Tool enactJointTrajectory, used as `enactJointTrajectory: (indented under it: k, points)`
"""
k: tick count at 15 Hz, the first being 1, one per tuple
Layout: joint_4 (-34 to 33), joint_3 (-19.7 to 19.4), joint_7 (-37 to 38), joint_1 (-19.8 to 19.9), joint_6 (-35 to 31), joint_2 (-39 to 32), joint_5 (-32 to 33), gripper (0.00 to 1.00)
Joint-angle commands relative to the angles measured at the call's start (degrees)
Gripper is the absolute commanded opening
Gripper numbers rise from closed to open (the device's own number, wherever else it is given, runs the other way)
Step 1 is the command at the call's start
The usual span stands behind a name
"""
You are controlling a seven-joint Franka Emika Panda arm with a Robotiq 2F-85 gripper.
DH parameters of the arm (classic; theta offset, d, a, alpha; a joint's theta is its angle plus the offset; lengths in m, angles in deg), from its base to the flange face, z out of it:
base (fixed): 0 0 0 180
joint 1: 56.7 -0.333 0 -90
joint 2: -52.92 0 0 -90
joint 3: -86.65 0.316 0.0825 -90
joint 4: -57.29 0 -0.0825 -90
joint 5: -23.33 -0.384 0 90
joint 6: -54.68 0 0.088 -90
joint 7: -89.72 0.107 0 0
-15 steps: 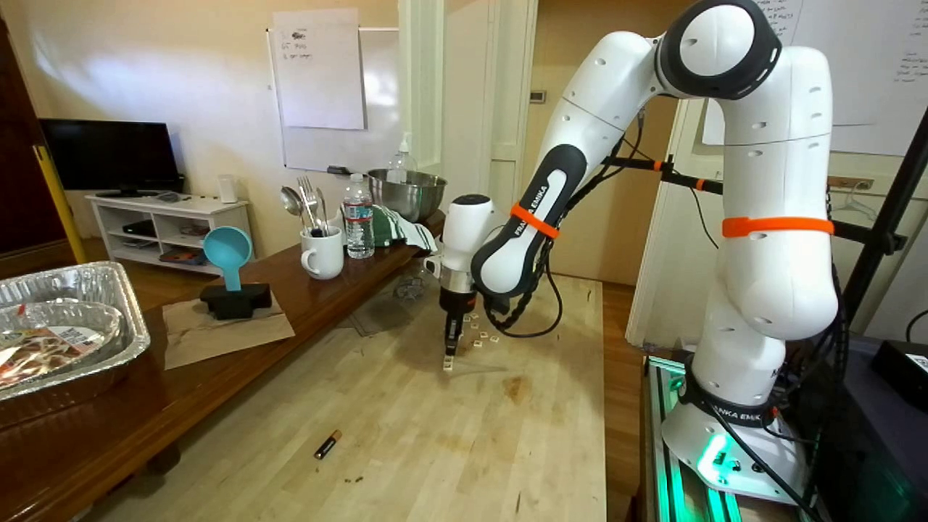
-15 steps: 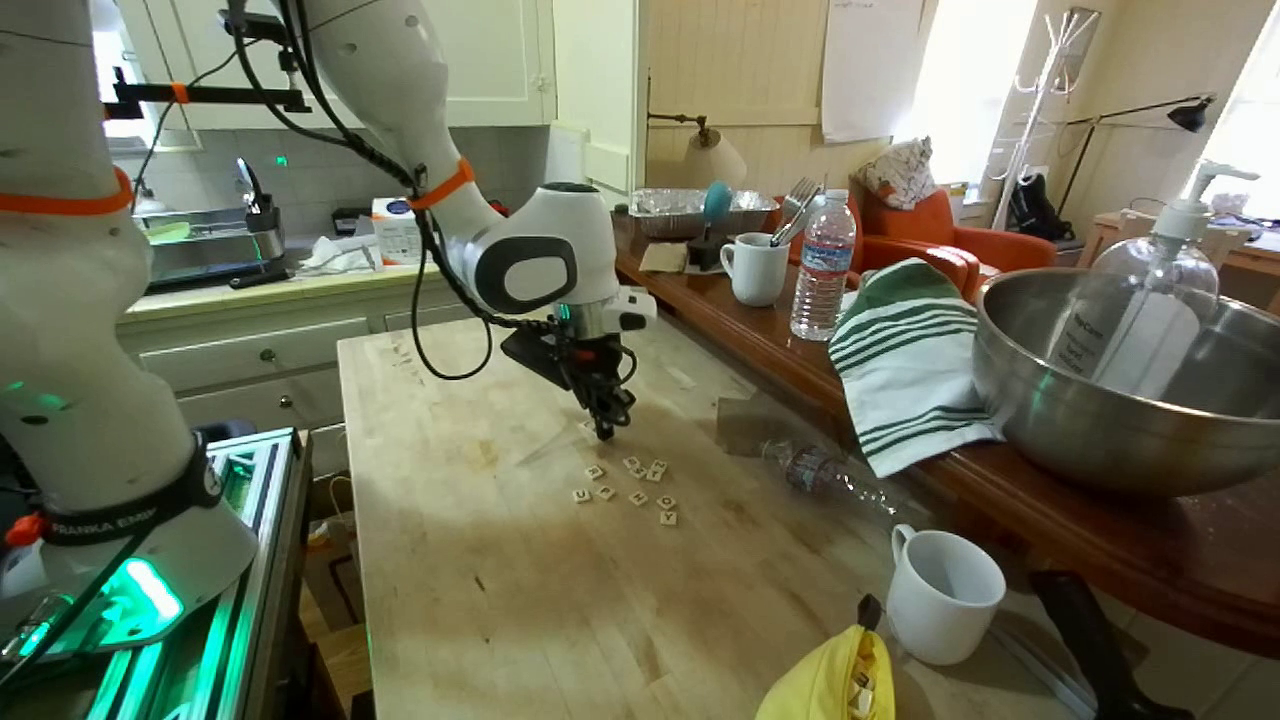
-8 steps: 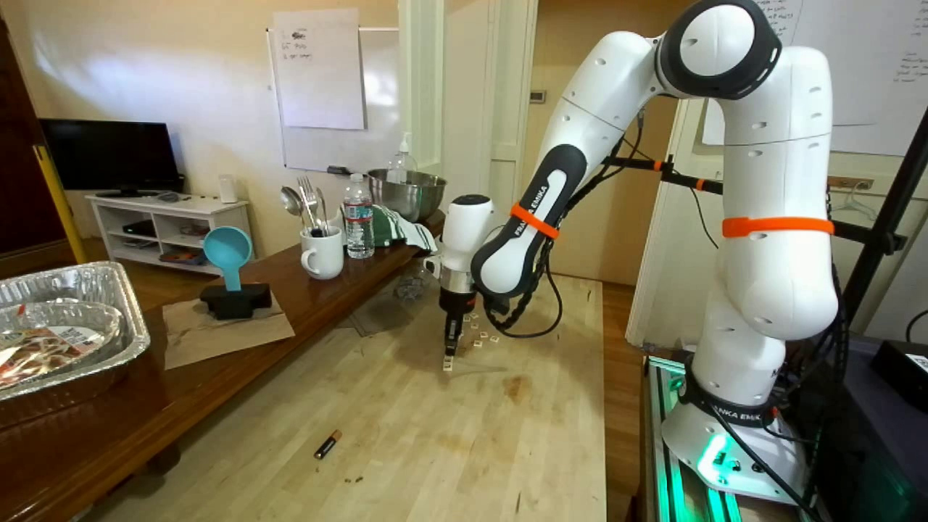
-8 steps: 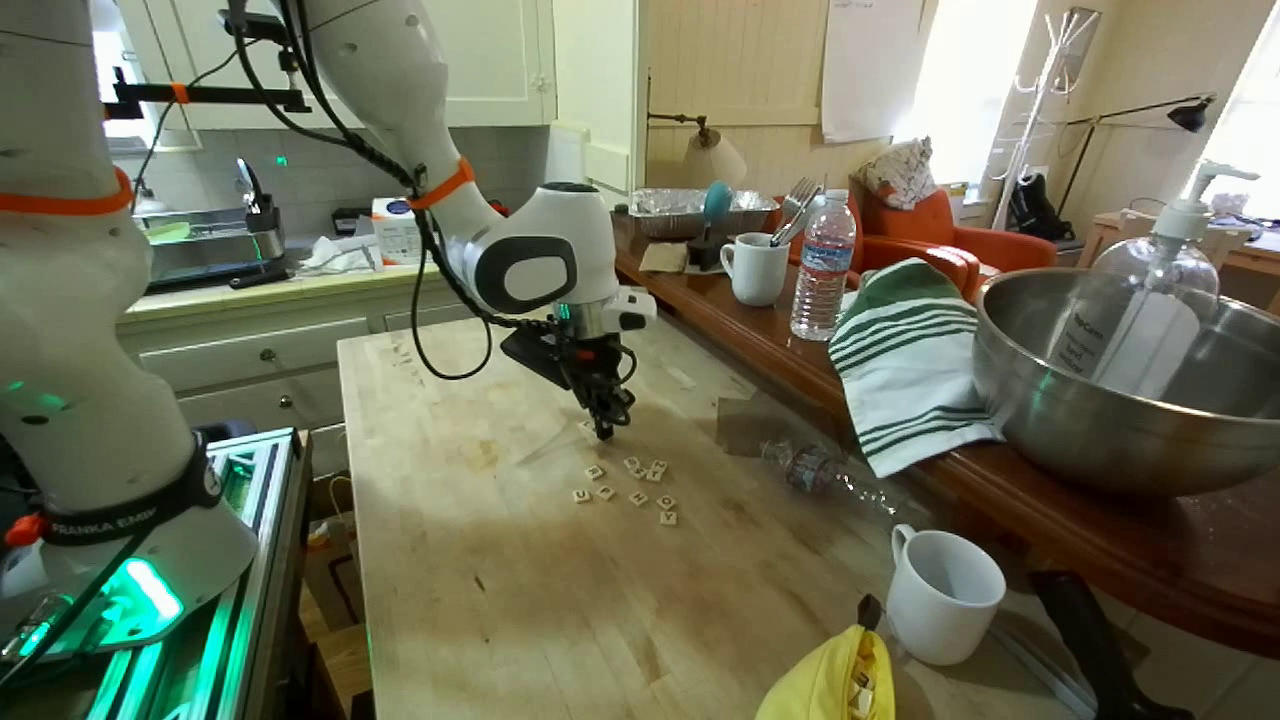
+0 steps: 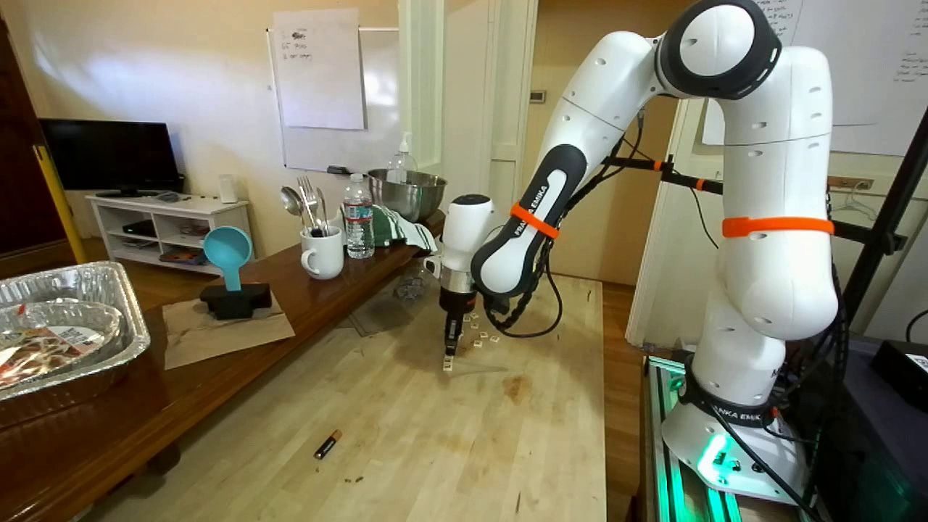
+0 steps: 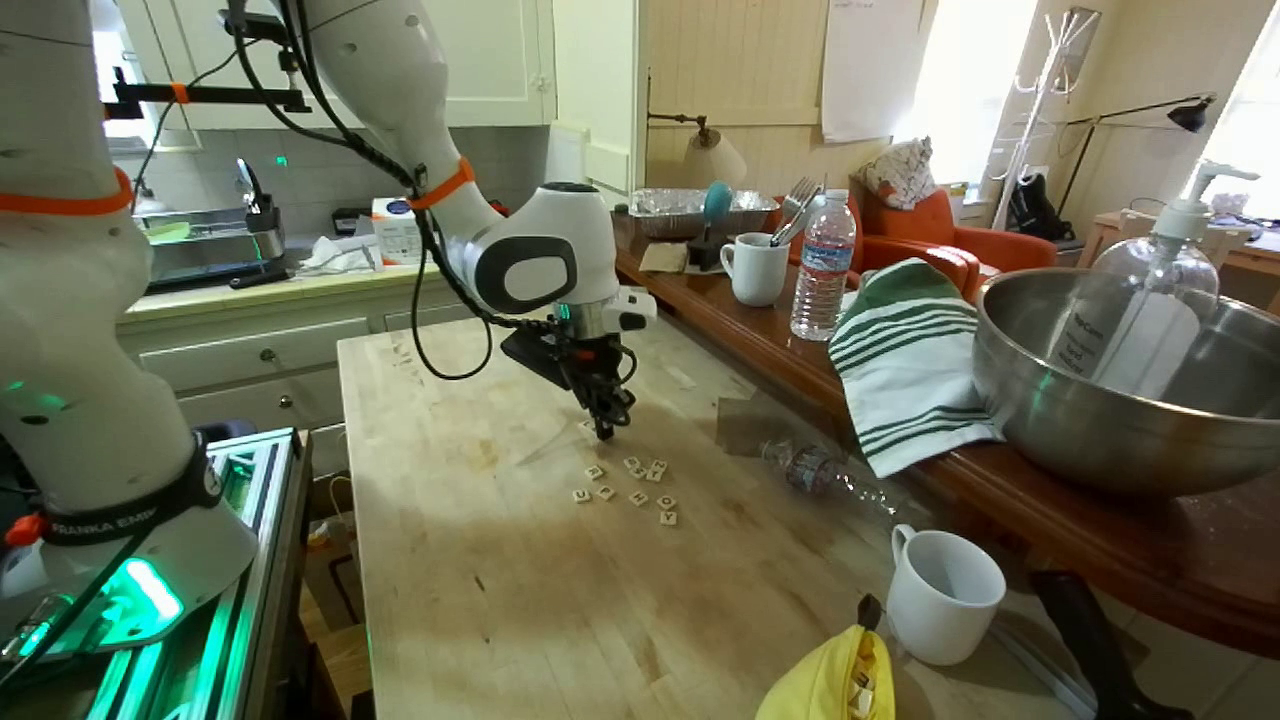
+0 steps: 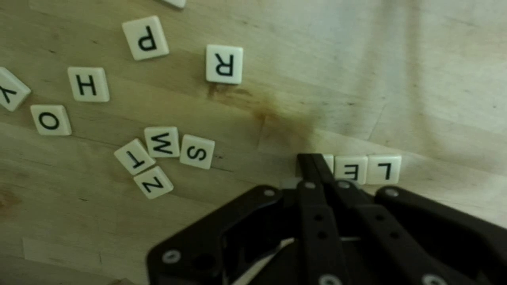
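Black hand (image 7: 315, 161) clenched beside letter tiles (image 7: 350, 170), mug (image 6: 757, 272) of cutlery (image 6: 797, 205), steel bowl (image 6: 1110, 430) holding pump bottle (image 6: 1140, 310)

In the wrist view, the gripper (image 7: 313, 162) hides most of 1 letter tile (image 7: 328, 161) beside the E tile (image 7: 350, 169), character included; the top edge crops 1 further tile (image 7: 175, 2). In an exterior view, the bottom edge cuts the yellow pouch (image 6: 820, 680), its contents (image 6: 861, 695) too small to tell.

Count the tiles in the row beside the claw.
3 visible in the wrist view: L tile rightmost, E tile beside it, then a third tile partly behind the claw. More may be hidden.
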Motion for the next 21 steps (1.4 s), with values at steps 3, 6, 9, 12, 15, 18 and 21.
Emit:
enactJointTrajectory:
  k: [3,6,9,12,15,18,21]
  points:
    - [0.5,-0.2,-0.8,-0.1,-0.2,0.6,-1.1,0.00]
    - [0.7,-0.1,-1.1,0.2,-0.1,1.2,-1.7,0.00]
    - [0.8,-0.1,-1.3,0.4,0.0,1.8,-2.5,0.00]
    - [1.2,-0.9,-1.1,0.6,0.9,2.6,-2.0,0.00]
    - [2.3,-2.7,-1.1,1.1,1.2,3.8,-0.5,0.00]
    - [3.5,-4.9,-1.6,1.8,0.8,5.0,1.2,0.00]
    - [4.6,-6.8,-2.7,2.5,0.7,5.7,3.6,0.00]
